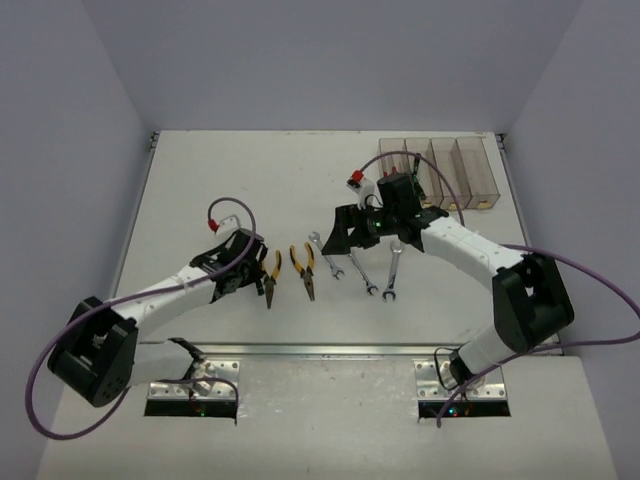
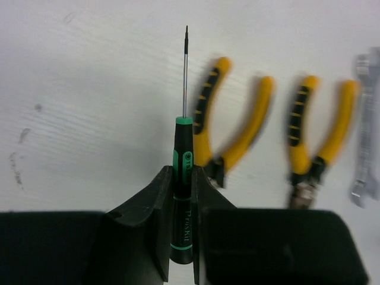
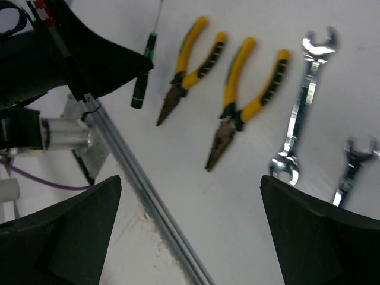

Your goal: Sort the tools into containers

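My left gripper (image 2: 182,172) is shut on the handle of a green-and-black screwdriver (image 2: 184,136), whose thin shaft points away from me over the white table. Two yellow-and-black pliers (image 2: 228,127) (image 2: 314,136) lie just to its right. From above, the left gripper (image 1: 245,268) sits beside those pliers (image 1: 272,278) (image 1: 304,268), with three silver wrenches (image 1: 328,255) (image 1: 362,272) (image 1: 393,272) further right. My right gripper (image 1: 345,238) hovers over the wrenches, open wide with nothing between its fingers (image 3: 320,237). Its camera shows the screwdriver (image 3: 142,83), both pliers (image 3: 187,71) (image 3: 246,101) and two wrenches (image 3: 303,107) (image 3: 350,172). The containers (image 1: 440,172) stand at the back right.
A metal rail (image 3: 148,196) runs along the table's near edge, with the arm bases bolted behind it. Purple cables (image 1: 230,210) loop above both arms. White walls enclose the table on three sides.
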